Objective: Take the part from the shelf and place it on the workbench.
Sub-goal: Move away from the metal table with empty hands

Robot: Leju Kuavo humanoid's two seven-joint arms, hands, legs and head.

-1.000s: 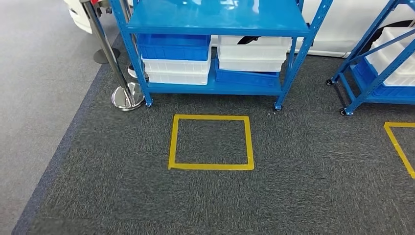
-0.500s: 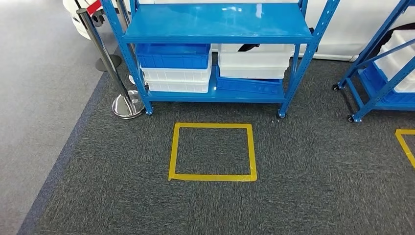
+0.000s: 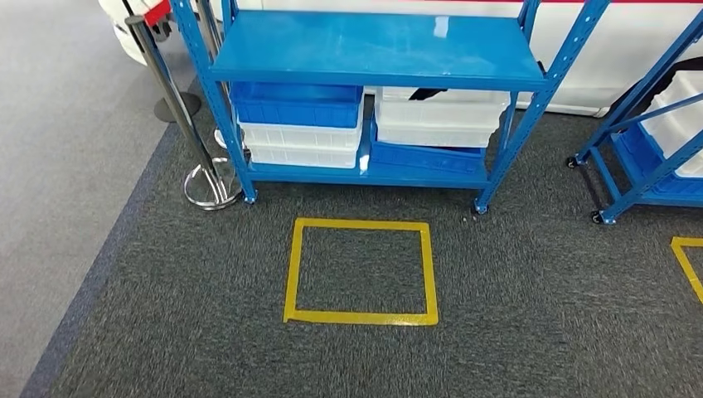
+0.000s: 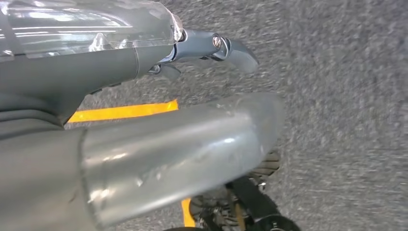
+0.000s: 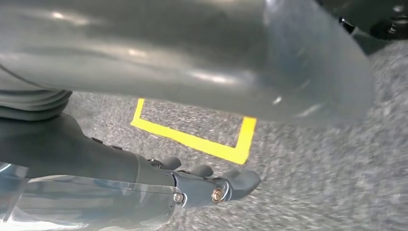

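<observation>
— Where's the part?
— Can't pick it out; the blue metal shelf [image 3: 373, 50] stands at twelve o'clock, past the yellow tape square [image 3: 361, 272].
— Hands?
— Left hand [image 4: 202, 53] and right hand [image 5: 202, 185] hang empty — fingers loosely apart.

Under the top board of the blue shelf [image 3: 373, 50] you have two blue bins [image 3: 296, 104] and four white bins [image 3: 303, 135], with one whole yellow tape square [image 3: 361, 272] on the carpet before it.

Blue shelf [image 3: 373, 46], yellow taped square [image 3: 362, 317]
</observation>
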